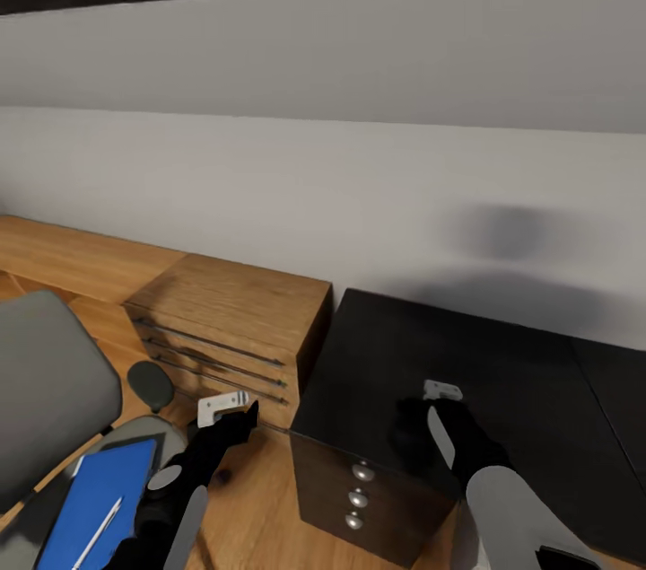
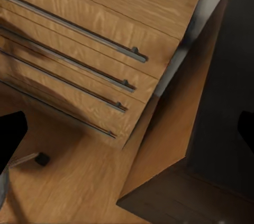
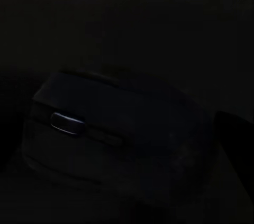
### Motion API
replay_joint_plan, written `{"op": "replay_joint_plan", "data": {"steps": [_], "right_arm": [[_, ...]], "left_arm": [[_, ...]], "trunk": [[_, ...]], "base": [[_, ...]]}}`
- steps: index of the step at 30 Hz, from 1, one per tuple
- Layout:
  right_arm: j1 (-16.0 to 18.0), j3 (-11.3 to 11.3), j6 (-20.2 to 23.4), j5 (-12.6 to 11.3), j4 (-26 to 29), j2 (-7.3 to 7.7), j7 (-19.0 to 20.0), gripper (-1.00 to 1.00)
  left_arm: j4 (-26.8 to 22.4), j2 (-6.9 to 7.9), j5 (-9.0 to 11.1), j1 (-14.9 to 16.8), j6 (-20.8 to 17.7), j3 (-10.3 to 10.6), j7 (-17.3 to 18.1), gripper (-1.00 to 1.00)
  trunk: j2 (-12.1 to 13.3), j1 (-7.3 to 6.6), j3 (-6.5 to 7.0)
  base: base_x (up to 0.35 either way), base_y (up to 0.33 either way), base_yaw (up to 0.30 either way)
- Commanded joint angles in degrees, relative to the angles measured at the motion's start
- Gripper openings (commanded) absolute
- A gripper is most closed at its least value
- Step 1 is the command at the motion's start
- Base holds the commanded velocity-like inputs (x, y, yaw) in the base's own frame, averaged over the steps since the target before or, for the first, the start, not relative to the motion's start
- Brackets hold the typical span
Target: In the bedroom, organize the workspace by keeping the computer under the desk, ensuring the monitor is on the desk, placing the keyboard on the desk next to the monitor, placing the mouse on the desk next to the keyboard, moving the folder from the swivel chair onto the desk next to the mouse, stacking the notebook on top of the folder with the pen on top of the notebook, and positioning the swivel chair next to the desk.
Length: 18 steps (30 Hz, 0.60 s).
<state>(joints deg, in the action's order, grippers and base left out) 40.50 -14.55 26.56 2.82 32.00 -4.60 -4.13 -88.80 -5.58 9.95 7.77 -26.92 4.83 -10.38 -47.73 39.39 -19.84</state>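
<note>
The grey swivel chair (image 1: 49, 390) stands at the lower left. On its seat lies the blue folder (image 1: 90, 498) with the white pen (image 1: 97, 534) on top. My left gripper (image 1: 247, 416) hangs open between the chair and the desk, empty; its black fingers (image 2: 10, 134) stand far apart. My right gripper (image 1: 422, 431) is over the near left end of the black desk (image 1: 520, 372). The black mouse (image 3: 116, 134) sits close between its fingers, which seem shut on it in very dark light. The computer, monitor, keyboard and notebook are out of view.
A light wooden dresser (image 1: 233, 310) with long bar handles (image 2: 79, 28) stands against the wall, left of the desk. The desk's drawers carry round silver knobs (image 1: 362, 471). A chair castor (image 2: 41, 158) rests on the wooden floor (image 2: 79, 192) in front of the dresser.
</note>
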Motion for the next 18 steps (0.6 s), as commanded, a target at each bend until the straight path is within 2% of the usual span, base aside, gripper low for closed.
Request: {"op": "replay_joint_plan", "data": {"steps": [1,2,3,7,11,18], "right_arm": [[0.0,-0.3,0.3,0.9,0.1,-0.40,0.0,-1.00],[0.0,-0.3,0.3,1.6,0.1,-0.79,-0.1,-1.00],[0.0,-0.3,0.3,4.1,-0.6,-1.60,-0.2,-1.00],[0.0,-0.2,0.3,6.9,-2.1,-2.64,-0.3,-1.00],[0.0,0.2,0.3,7.2,-2.4,-3.02,-0.3,-1.00],[0.0,2.9,0.2,7.2,-3.8,-3.23,-0.4,-1.00]], "left_arm": [[-0.1,-0.01,0.6,0.1,-0.3,0.1,-0.5,1.00],[-0.1,-0.02,0.6,0.1,-0.3,0.1,-0.5,1.00],[-0.1,-0.02,0.6,0.1,-0.3,0.1,-0.5,1.00],[-0.1,-0.02,0.6,0.1,-0.3,0.1,-0.5,1.00],[-0.1,-0.04,0.6,0.1,-0.3,0.1,-0.5,1.00],[-0.1,-0.04,0.6,0.1,-0.3,0.1,-0.5,1.00]], "trunk": [[-0.1,0.01,-0.07],[-0.1,0.01,-0.07],[-0.1,0.01,-0.07],[-0.1,0.01,-0.07],[-0.1,0.01,-0.07],[-0.1,0.01,-0.09]], "base": [[0.000,0.000,0.276],[0.000,0.000,0.276],[0.000,0.000,0.276],[0.000,0.000,0.272],[0.000,0.000,0.246],[0.000,0.000,0.232]]}}
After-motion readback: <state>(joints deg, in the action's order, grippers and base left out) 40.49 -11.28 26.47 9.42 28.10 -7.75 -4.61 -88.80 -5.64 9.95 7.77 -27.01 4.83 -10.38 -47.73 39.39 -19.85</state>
